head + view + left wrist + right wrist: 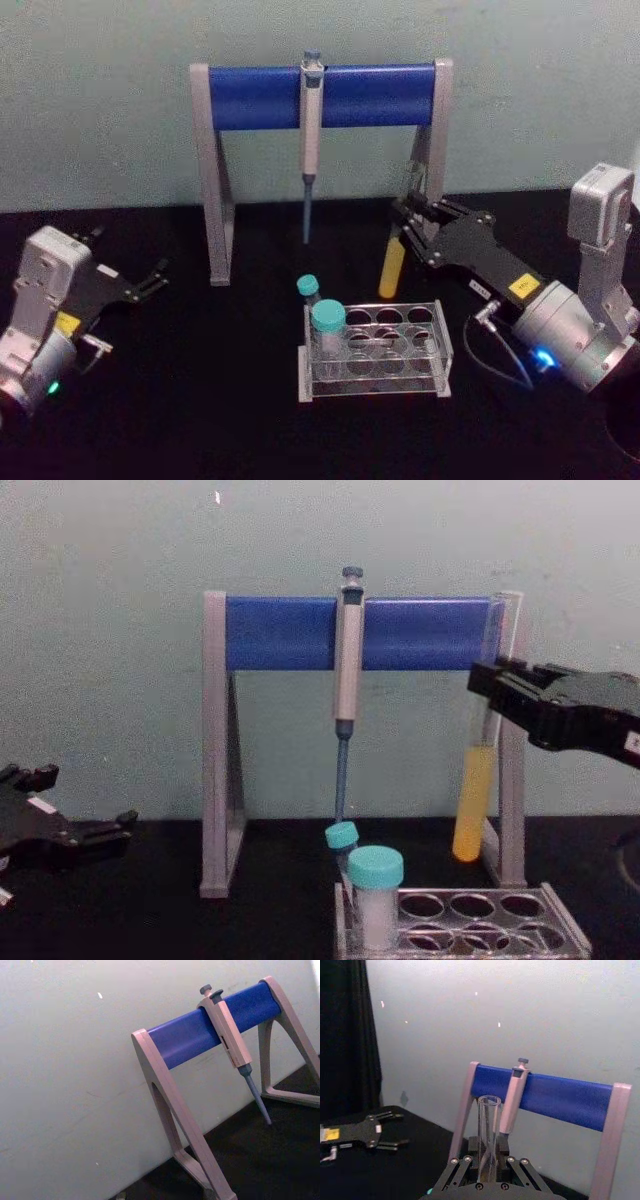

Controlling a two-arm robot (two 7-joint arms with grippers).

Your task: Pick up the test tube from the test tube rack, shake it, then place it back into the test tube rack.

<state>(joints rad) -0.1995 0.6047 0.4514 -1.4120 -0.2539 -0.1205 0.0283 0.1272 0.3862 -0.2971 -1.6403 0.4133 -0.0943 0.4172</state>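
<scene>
Head view: well left of the rack (375, 388), the left gripper (155, 278) sits low, its thin black fingers spread. The rack is low clear plastic with rows of round holes; a white, teal-capped vial (328, 330) stands at its left end. Just behind the rack's right end, the right gripper (403, 222) pinches the slim glass tube (391, 268), held upright outside the holes, with yellow liquid in its lower part.

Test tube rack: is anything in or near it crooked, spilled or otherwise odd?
The small teal-capped tube leans askew at the back left corner of the test tube rack, beside the upright teal-capped vial. The test tube hangs in the right gripper, out of the rack. No spill shows. The left gripper rests open at left.
</scene>
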